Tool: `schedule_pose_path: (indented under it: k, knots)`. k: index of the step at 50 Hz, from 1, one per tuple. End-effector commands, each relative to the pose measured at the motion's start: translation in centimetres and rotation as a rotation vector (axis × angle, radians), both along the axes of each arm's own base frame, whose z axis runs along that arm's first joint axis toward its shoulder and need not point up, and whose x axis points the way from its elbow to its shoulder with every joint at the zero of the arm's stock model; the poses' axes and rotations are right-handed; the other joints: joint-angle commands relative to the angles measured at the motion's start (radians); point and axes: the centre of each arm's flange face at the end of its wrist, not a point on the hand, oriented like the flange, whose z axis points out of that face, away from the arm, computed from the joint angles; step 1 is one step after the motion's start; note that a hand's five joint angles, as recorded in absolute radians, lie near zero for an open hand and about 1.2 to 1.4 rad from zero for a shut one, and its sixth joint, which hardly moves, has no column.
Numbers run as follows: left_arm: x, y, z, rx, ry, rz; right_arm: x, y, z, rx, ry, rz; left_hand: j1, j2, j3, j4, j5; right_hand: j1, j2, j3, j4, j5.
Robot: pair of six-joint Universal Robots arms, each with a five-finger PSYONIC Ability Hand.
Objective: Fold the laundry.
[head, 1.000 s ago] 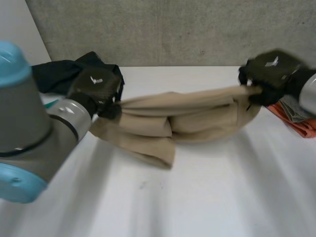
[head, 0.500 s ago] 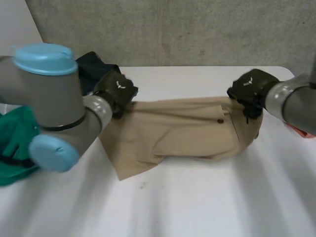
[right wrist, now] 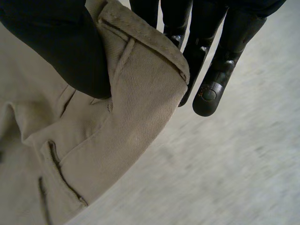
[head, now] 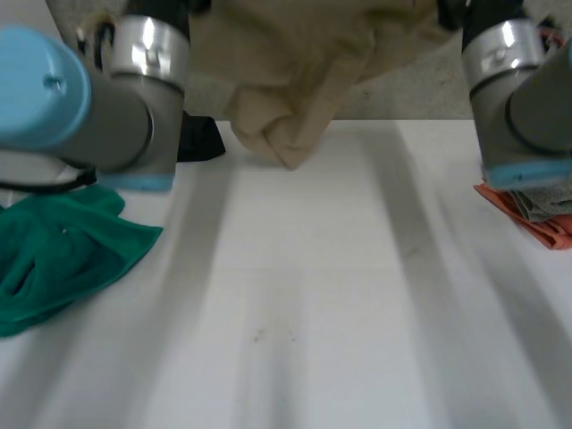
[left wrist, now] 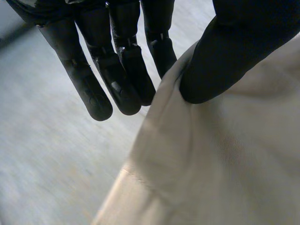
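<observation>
**Two hands lift the tan trousers over the table**

The left hand pinches one edge of the tan trousers between its thumb and straight fingers. The right hand pinches the waistband the same way. The trousers hang bunched up above the table. A green cloth lies to their left, a dark cloth just beside them, and an orange cloth to their right.

My left arm and right arm: thick grey cylinders, each with a polished silver wrist band and rounded light-blue caps. My left hand and right hand: matte black, with segmented fingers and a broader thumb.
</observation>
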Motion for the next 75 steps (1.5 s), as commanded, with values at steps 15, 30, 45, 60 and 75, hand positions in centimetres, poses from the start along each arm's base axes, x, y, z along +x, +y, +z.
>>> schedule_pose_path:
  k: [15,30,45,60,75]
  knots:
    - [0.3,10.8,-21.9,0.634,-0.435,-0.132,-2.6,6.0,-22.1,0.864,0.389,-0.005,0.256,0.198,0.202,0.197,0.218,0.406,0.22,0.207,0.213,0.231]
    - [4.4,17.2,-20.4,0.917,-0.625,-0.151,-5.6,13.8,-19.7,1.07,0.58,0.104,0.256,0.198,0.202,0.197,0.218,-0.568,-0.753,-0.766,-0.76,-0.742]
    - [2.9,15.2,-18.1,0.806,-0.548,-0.151,-6.9,12.4,-19.2,1.188,0.365,0.09,0.256,0.198,0.202,0.197,0.218,-0.621,-0.807,-0.819,-0.814,-0.796]
    - [1.6,10.4,-16.5,0.752,-0.484,-0.102,-6.6,11.3,-20.3,1.233,0.346,0.114,0.256,0.198,0.202,0.197,0.218,-0.595,-0.78,-0.793,-0.787,-0.769]
    - [2.8,12.2,-18.3,0.819,-0.524,-0.103,-5.2,9.4,-19.5,1.21,0.4,0.119,0.256,0.198,0.202,0.197,0.218,0.406,0.22,0.207,0.213,0.231]
